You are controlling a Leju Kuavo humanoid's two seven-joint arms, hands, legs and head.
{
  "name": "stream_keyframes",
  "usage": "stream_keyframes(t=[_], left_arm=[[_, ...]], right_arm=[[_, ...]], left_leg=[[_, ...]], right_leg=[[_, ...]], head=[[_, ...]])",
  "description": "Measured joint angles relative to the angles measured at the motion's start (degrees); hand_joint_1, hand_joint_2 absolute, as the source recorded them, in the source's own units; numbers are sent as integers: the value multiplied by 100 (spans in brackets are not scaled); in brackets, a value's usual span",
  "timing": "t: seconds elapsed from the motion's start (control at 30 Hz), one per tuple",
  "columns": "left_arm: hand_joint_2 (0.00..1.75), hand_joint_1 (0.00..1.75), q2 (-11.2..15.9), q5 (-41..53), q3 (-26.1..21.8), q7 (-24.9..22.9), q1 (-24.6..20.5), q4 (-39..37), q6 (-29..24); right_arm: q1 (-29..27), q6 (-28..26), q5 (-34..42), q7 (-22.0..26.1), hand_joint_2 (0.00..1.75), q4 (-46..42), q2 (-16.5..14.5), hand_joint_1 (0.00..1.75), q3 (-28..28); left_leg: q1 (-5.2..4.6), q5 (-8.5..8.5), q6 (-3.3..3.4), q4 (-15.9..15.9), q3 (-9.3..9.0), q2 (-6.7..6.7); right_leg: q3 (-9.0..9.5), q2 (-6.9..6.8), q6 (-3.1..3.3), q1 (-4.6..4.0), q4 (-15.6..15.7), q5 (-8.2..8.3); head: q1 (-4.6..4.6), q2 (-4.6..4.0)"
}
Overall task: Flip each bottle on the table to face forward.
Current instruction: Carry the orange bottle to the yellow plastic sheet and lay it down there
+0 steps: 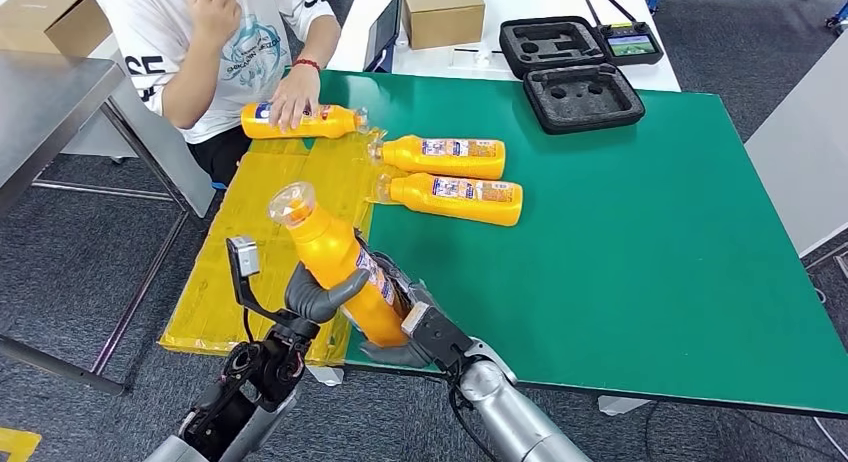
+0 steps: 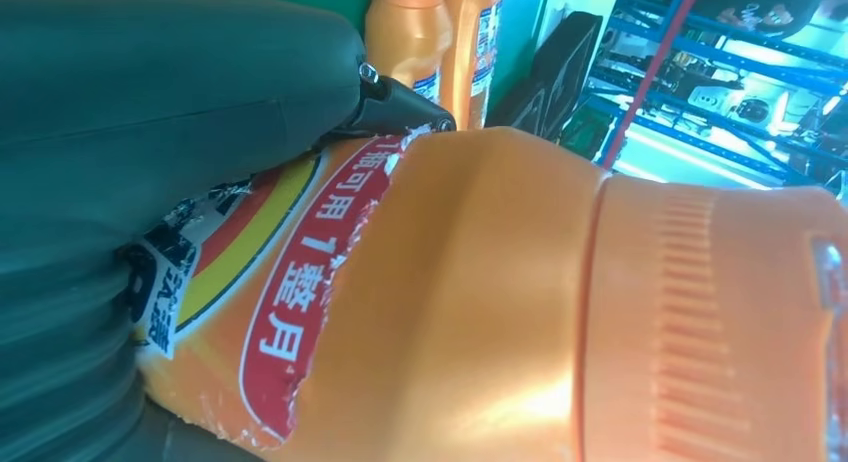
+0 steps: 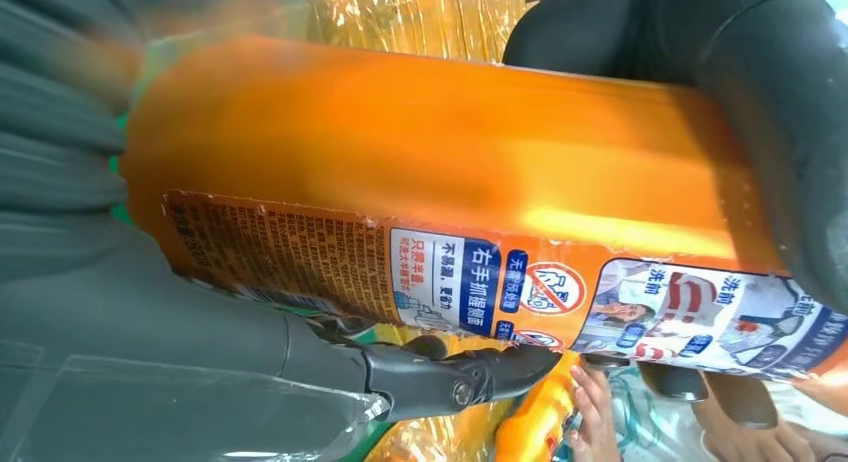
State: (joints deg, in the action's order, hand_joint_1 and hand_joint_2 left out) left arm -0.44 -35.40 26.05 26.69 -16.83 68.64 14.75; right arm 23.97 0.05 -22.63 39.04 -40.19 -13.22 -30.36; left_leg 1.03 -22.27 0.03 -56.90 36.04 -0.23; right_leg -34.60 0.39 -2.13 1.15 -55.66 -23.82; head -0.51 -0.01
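I hold an orange bottle [image 1: 335, 247] tilted above the table's near left corner, its clear cap end pointing up and away. My left hand [image 1: 315, 300] grips its middle and my right hand [image 1: 425, 332] grips its base. In the left wrist view the bottle [image 2: 480, 312] shows its red label beside my left hand [image 2: 150, 112]. In the right wrist view the bottle [image 3: 420, 172] shows its printed label, with my right hand [image 3: 150, 362] under it. Two more orange bottles [image 1: 450, 157] [image 1: 460, 197] lie side by side on the green table [image 1: 650, 242]. A person's hand [image 1: 295, 97] rests on a third lying bottle [image 1: 300, 120].
A yellow mat [image 1: 250, 242] covers the table's left part. A person in a white shirt [image 1: 200, 42] sits at the far left corner. Black foam cases [image 1: 580, 92], a controller [image 1: 630, 42] and a cardboard box [image 1: 440, 12] stand at the back. A grey metal table [image 1: 50, 112] is at the left.
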Motion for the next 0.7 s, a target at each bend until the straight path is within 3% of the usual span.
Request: stream_keyframes(t=[0.07, 0.33, 0.4, 0.53, 0.7], left_arm=[[175, 175, 0, 2, -2, -1, 1, 22, -32], [175, 175, -1, 169, -17, 105, 5, 68, -333], [175, 175, -2, 543, -69, 346, 6, 144, -705], [175, 175, 9, 1900, -333, 962, -22, 361, -1940], [175, 175, 22, 2711, -635, 1216, -86, 473, -2715]], right_arm=[[-6, -23, 14, -33, 0, -17, -7, 0, 1], [-28, -245, 91, -126, 0, -100, -21, 0, 8], [-76, -416, 138, -101, 0, -217, -15, 0, 35], [-332, -688, 366, -65, 0, -980, 59, 0, 165], [-510, -782, 562, -100, 0, -1970, 175, 0, 276]], left_leg=[[0, 0, 0, 0, 0, 0], [-1, 0, 0, 0, 0, -1], [0, 0, 0, 0, 0, -1], [0, 0, 0, 0, 1, -2], [0, 0, 0, 0, 1, -2]], right_leg=[[0, 0, 0, 0, 0, 0], [1, 0, 0, 1, 0, 0], [1, 0, 0, 0, 0, 0], [0, 0, 0, 0, 0, 0], [0, 0, 0, 0, 0, 0]], head=[[0, 1], [0, -1], [1, -1], [0, 0], [1, 1]])
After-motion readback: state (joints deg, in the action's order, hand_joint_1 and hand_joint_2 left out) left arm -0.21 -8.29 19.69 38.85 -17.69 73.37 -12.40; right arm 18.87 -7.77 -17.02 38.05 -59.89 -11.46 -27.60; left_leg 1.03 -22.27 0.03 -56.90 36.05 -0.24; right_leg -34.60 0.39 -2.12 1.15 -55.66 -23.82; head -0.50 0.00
